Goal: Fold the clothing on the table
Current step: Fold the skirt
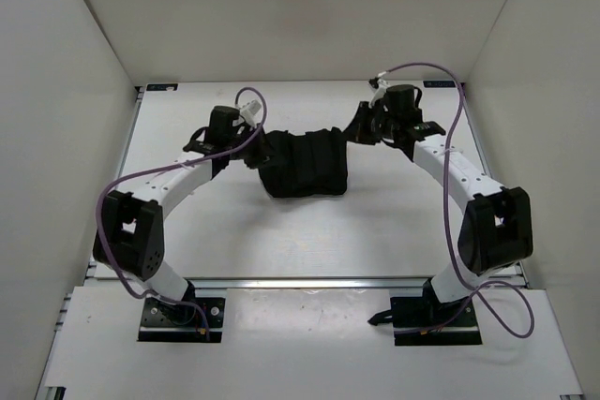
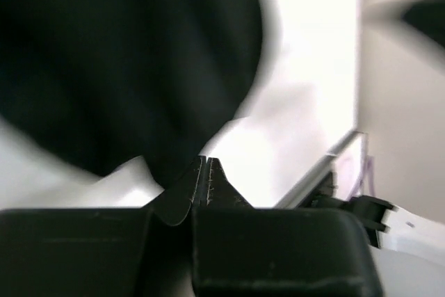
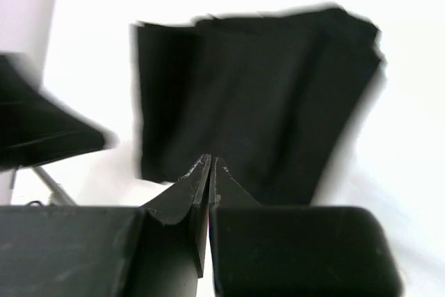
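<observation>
Black pleated clothing (image 1: 302, 166) hung bunched just toward 12 o'clock of centre above the white bench (image 1: 281, 245). The left jaws were pressed together at its 9 o'clock edge, though whether they pinched fabric was unclear. The right jaws, closed on the fabric, hung near its 1 o'clock corner. A neat fold likely called for gripping both corners and pulling evenly.
</observation>
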Controlling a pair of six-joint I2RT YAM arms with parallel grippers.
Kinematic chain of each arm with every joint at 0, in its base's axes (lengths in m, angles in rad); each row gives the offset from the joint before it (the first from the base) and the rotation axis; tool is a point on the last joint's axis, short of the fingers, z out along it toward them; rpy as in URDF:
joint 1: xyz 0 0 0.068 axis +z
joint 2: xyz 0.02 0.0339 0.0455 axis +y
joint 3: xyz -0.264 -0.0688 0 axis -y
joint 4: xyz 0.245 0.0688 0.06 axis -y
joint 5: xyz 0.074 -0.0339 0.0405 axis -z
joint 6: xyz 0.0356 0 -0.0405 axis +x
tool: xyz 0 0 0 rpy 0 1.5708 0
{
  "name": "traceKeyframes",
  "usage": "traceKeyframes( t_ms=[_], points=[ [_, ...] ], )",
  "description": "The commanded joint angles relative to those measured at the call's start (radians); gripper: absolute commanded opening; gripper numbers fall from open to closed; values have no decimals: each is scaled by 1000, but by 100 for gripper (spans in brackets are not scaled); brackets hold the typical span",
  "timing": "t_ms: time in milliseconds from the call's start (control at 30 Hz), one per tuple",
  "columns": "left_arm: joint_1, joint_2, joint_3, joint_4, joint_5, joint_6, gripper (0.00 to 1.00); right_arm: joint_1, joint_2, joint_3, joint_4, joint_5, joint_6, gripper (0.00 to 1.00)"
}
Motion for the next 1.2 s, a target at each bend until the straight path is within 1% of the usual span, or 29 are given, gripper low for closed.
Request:
traceKeyframes(
  t_ms=[0, 33, 100, 133, 200, 233, 300, 333, 400, 500, 567, 667, 800, 933, 1067, 1100, 1133, 1167],
  points=[
    [-87, -77, 35, 245, 46, -79, 0, -13, 19, -116, 58, -10, -11, 0],
    [-113, -71, 20, 273, 26, -89, 0, -13, 24, -139, 67, -14, -20, 0],
    [-157, -48, 1, 329, -55, -86, 0, -7, 53, -138, 90, -24, -31, 0],
    [-167, -28, 2, 338, -72, -77, 0, -2, 60, -132, 95, -51, -38, 1],
    [-190, 4, -1, 318, -171, -49, 0, 7, 121, -100, 108, -74, -58, 0],
    [-193, 24, 4, 306, -189, -32, 0, 8, 128, -89, 101, -70, -63, 0],
    [-184, 65, 9, 284, -247, -17, 0, 5, 190, -58, 96, -102, -86, 0],
    [-170, 90, 7, 242, -267, -12, 0, 4, 207, -38, 102, -117, -92, 0],
    [-139, 115, -25, 231, -262, -20, 0, -2, 263, -26, 105, -139, -104, 0],
    [-124, 141, -71, 229, -262, -3, 0, -16, 300, -26, 102, -148, -106, 0],
    [-127, 164, -77, 212, -258, 12, 0, -21, 304, -61, 125, -157, -101, 0],
    [-139, 196, -85, 182, -288, 17, 0, -33, 298, -124, 185, -177, -75, 0],
    [-104, 199, -93, 153, -285, 28, 0, -39, 286, -161, 181, -169, -80, 0],
    [-56, 156, -53, 116, -279, 71, 0, -68, 248, -158, 148, -174, -71, 0],
    [-10, 98, 44, 70, -246, 106, 0, -94, 141, -142, 187, -221, -9, 0],
    [-15, 71, 53, 57, -239, 118, 1, -96, 111, -142, 216, -229, 0, 0],
    [-18, 49, 77, 48, -239, 126, 3, -94, 93, -118, 213, -228, 21, 1],
    [-29, 37, 94, 39, -245, 140, 4, -93, 80, -104, 199, -206, 15, 1]
  ],
)
